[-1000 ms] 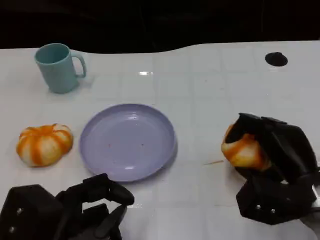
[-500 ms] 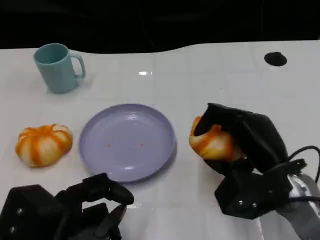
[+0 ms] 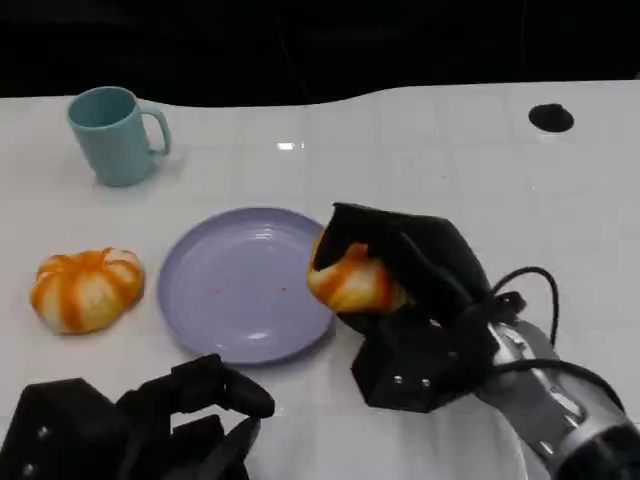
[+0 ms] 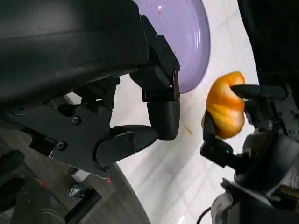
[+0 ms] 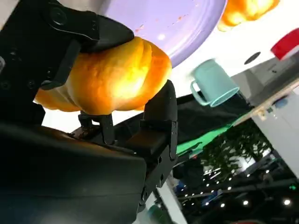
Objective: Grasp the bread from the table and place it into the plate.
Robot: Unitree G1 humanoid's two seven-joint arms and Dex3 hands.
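My right hand [image 3: 410, 285] grips an orange bread roll [image 3: 352, 282] and holds it over the right rim of the lilac plate [image 3: 240, 285]. The same roll [image 5: 114, 77] fills the right hand's fingers in the right wrist view, with the plate [image 5: 173, 21] just beyond it. From the left wrist the roll [image 4: 226, 105] hangs in the right hand beside the plate [image 4: 187, 42]. A second orange-and-white roll [image 3: 87, 288] lies on the table left of the plate. My left hand [image 3: 150, 430] rests low at the near left, fingers curled, holding nothing.
A teal mug [image 3: 112, 135] stands at the far left of the white table [image 3: 420, 170]. A small black round mark [image 3: 552, 118] sits at the far right. A cable [image 3: 530, 300] loops off my right wrist.
My right hand has carried the roll leftward from the right side of the table to the plate's right rim. The left hand has barely shifted.
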